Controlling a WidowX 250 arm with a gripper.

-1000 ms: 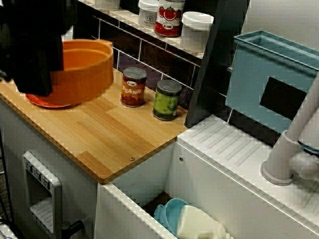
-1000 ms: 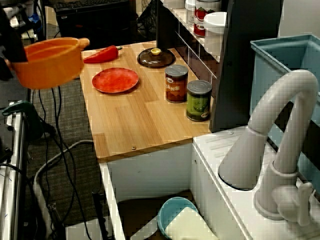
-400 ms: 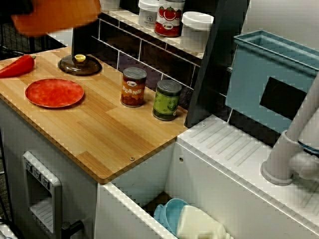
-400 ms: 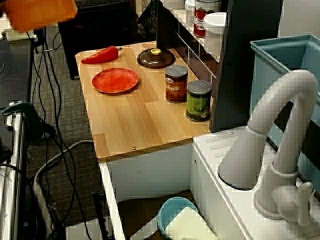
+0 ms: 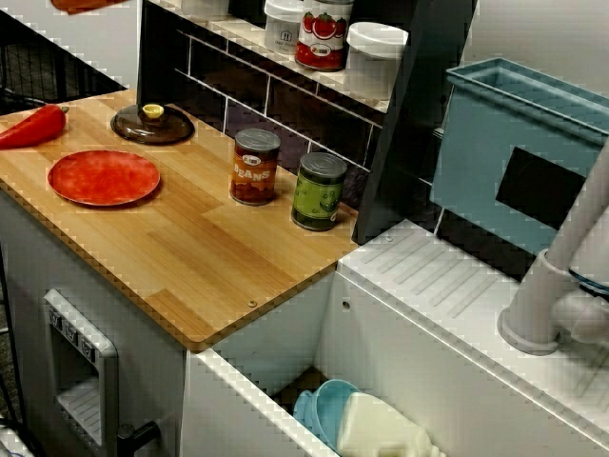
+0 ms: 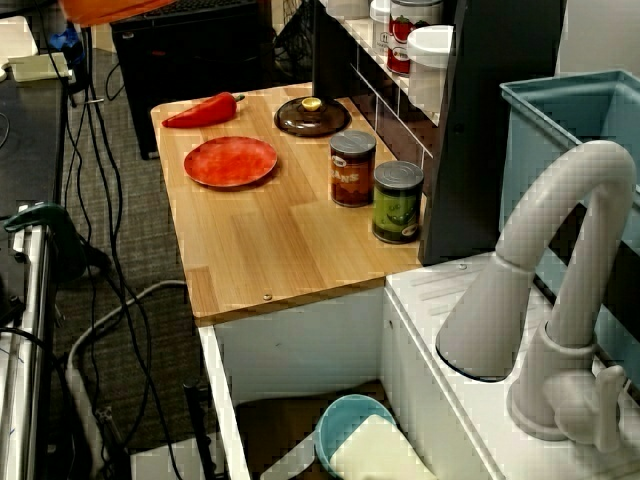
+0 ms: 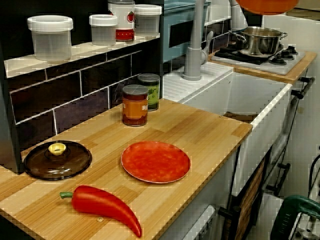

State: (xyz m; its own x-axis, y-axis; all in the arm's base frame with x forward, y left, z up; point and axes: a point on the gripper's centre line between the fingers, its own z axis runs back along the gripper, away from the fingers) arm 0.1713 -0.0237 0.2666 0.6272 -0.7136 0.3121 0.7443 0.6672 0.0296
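Wooden counter (image 5: 219, 271): plate (image 5: 104, 177) near front edge | orange pot (image 7: 267, 5) clipped at frame top | gripper unseen; grip untellable

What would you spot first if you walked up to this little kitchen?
A shiny red chilli pepper lies at the near end of the wooden counter, with a round red plate just beyond it. The rounded underside of an orange pot peeks in at the very top edge.

We find bare table (image 5: 205, 252) mid-frame — plate (image 5: 103, 177), lid (image 5: 152, 124), pepper (image 5: 33, 127) crowd the upper left, orange can (image 5: 255, 167), green can (image 5: 319, 190) and shelf (image 5: 243, 36) wall the top, a pot (image 5: 86, 4) hangs at top left.
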